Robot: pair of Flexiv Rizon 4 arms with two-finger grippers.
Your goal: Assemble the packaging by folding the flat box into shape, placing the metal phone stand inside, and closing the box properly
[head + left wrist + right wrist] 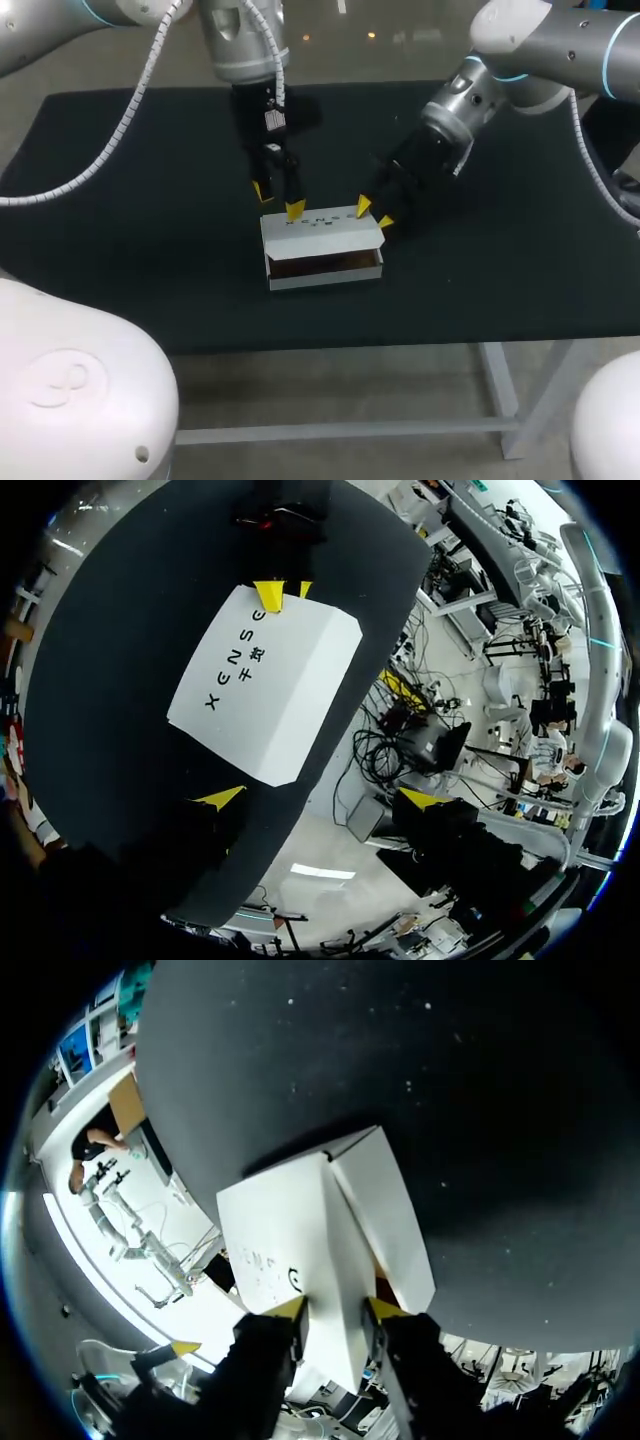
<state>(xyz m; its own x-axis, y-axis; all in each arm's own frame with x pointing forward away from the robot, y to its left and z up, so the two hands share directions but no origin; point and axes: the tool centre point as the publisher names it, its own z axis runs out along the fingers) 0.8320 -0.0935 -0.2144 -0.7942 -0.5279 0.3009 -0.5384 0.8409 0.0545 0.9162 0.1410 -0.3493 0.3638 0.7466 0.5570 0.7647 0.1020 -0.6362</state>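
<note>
The white box (pixel 320 243) stands folded near the table's middle, its printed lid on top and a dark gap (pixel 325 265) along its front. The phone stand is not in sight. My left gripper (pixel 278 200) hangs wide open at the box's rear left corner. In the left wrist view the box (pixel 265 680) lies ahead of that gripper (pixel 320 800), not between its fingers. My right gripper (pixel 374 213) is at the box's right end. In the right wrist view this gripper (pixel 337 1312) is part open on the end of the box (pixel 290 1240), beside a slanting side flap (pixel 385 1220).
A black mat (pixel 150 250) covers the table. My right gripper (pixel 285 590) shows at the box's far end in the left wrist view. The table's front edge (pixel 330 345) runs a short way in front of the box.
</note>
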